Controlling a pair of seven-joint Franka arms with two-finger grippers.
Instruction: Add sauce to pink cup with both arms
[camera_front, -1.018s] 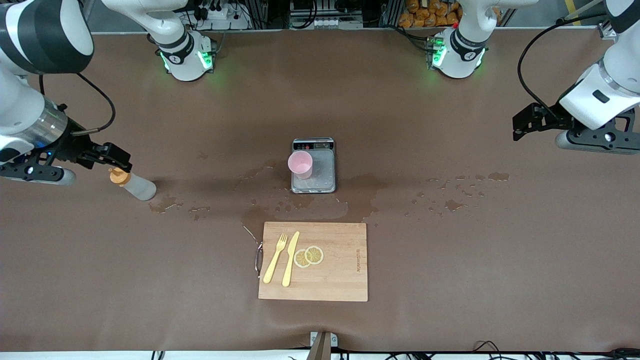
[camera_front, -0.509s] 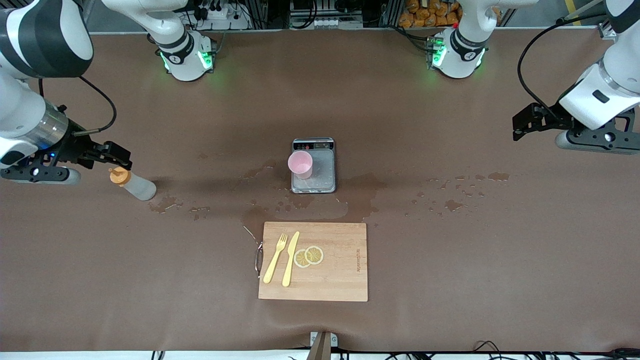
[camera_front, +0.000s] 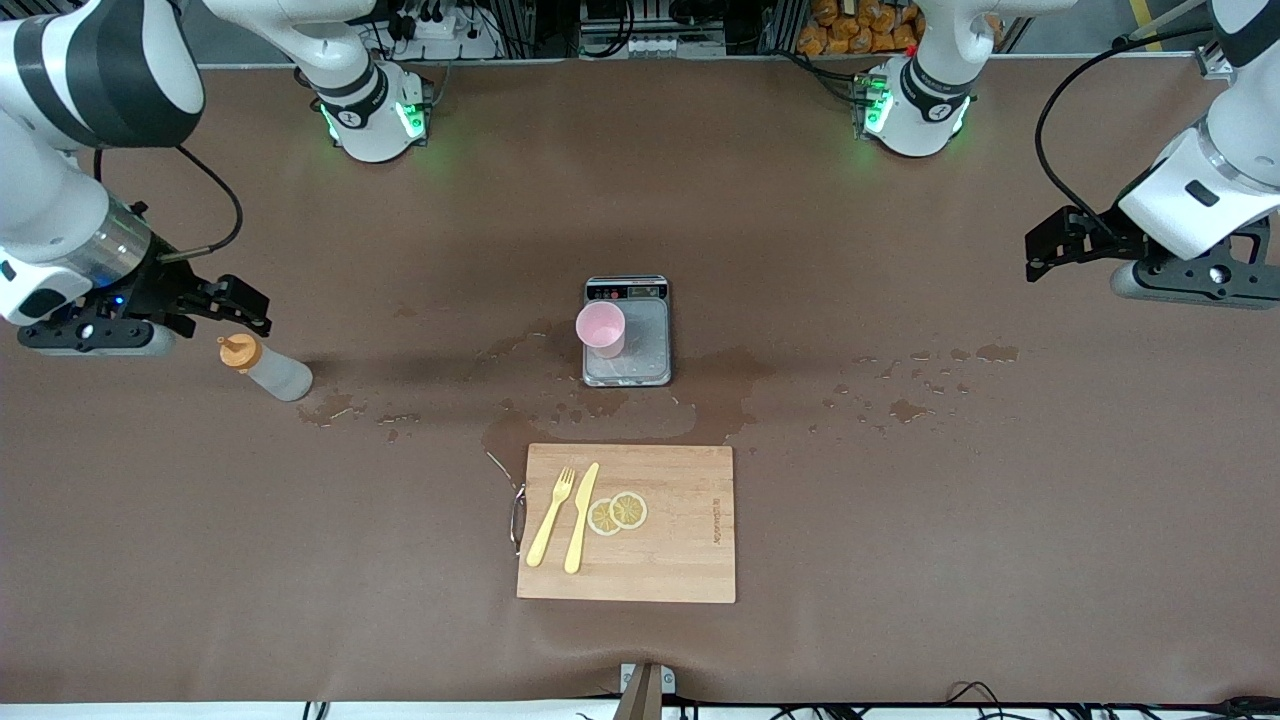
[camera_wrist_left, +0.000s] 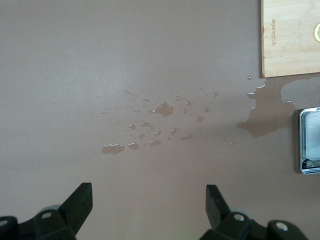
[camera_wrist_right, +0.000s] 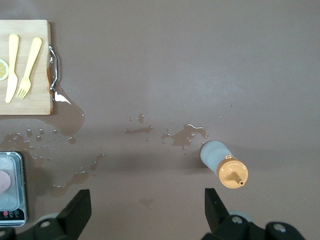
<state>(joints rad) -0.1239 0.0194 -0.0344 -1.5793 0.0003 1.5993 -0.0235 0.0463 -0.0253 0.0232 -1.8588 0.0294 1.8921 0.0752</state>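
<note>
The right gripper (camera_front: 262, 309), jaws spread and empty, hangs well above the upright, translucent greyish-white squeeze bottle with an orange nozzle cap (camera_front: 266, 367) at the right arm's end of the brown tabletop (camera_front: 900, 520). The left gripper (camera_front: 1040, 256), also spread and empty, waits over the left arm's end. Between the 2 grippers, the pale pink tapered plastic cup (camera_front: 601, 329) stands on the grey rectangular scale (camera_front: 640, 345).

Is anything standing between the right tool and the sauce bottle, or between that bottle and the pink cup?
Nothing visible does. The right tool, open, hangs well above the small translucent squeeze bottle with the orange cap. Between the bottle and the pale pink plastic cup on the grey scale lie only flat brown puddles.
</note>
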